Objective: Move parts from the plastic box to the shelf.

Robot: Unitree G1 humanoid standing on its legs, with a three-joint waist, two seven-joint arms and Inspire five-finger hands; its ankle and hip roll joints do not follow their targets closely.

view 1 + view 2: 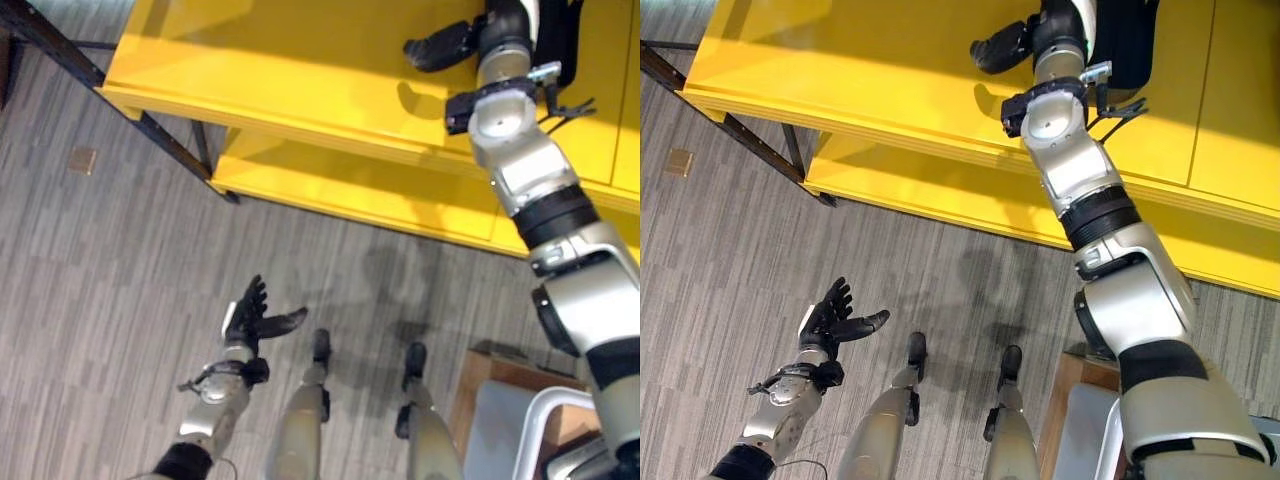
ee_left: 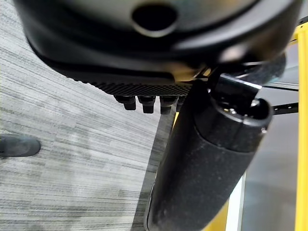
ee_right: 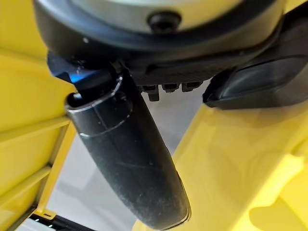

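My right arm reaches out over the top board of the yellow shelf (image 1: 300, 70). Its hand (image 1: 445, 45) lies at the far edge of the board, thumb (image 3: 130, 159) stretched out and fingers (image 3: 168, 87) straight, so it is open. A black part (image 1: 1130, 45) rests on the shelf right beside that hand, and its dark edge (image 3: 260, 82) sits close by the fingers in the right wrist view. I cannot tell whether they touch. My left hand (image 1: 255, 315) hovers open over the floor at the lower left, holding nothing.
The shelf has a lower yellow tier (image 1: 350, 190) and dark metal legs (image 1: 150, 125) on its left. A grey box with a white rim (image 1: 545, 410) stands on a brown base (image 1: 490, 375) at the lower right. A small brown tile (image 1: 82, 159) lies on the grey floor.
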